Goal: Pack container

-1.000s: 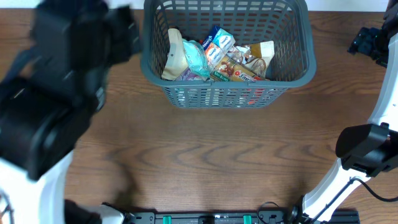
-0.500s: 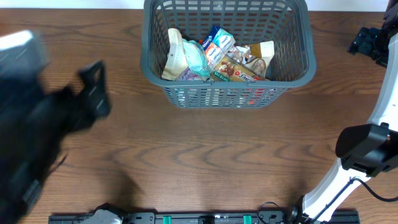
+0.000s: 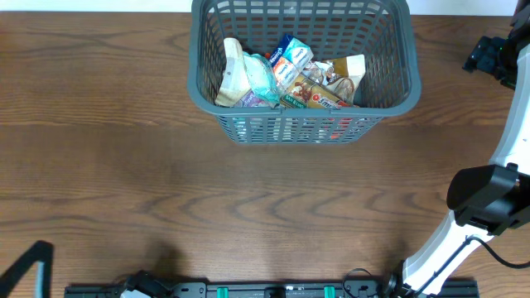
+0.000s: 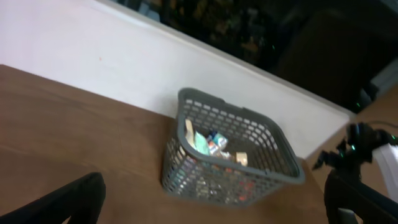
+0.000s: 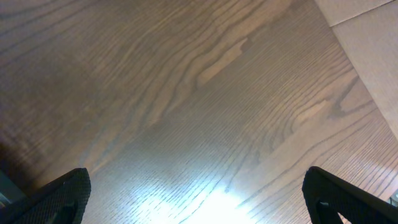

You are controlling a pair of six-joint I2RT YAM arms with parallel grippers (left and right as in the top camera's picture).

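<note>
The container, a dark grey lattice basket [image 3: 298,124], stands at the far middle of the table. It holds several snack packets [image 3: 286,74]. It also shows in the left wrist view [image 4: 205,177], some way ahead of my left gripper [image 4: 208,208], which is open and empty. In the overhead view only a dark tip of the left arm [image 3: 29,265] shows at the bottom-left corner. My right gripper [image 5: 199,199] is open and empty over bare wood. In the overhead view it is at the far right edge [image 3: 490,56], right of the basket.
The wooden table [image 3: 265,207] stretches in front of the basket. The right arm's base and links [image 3: 484,203] stand at the right edge. A black rail [image 3: 273,290] runs along the front edge. A white wall [image 4: 93,56] rises behind the table.
My left arm has swept down and left, almost out of the overhead view. The basket, its packets and the right arm have not moved.
</note>
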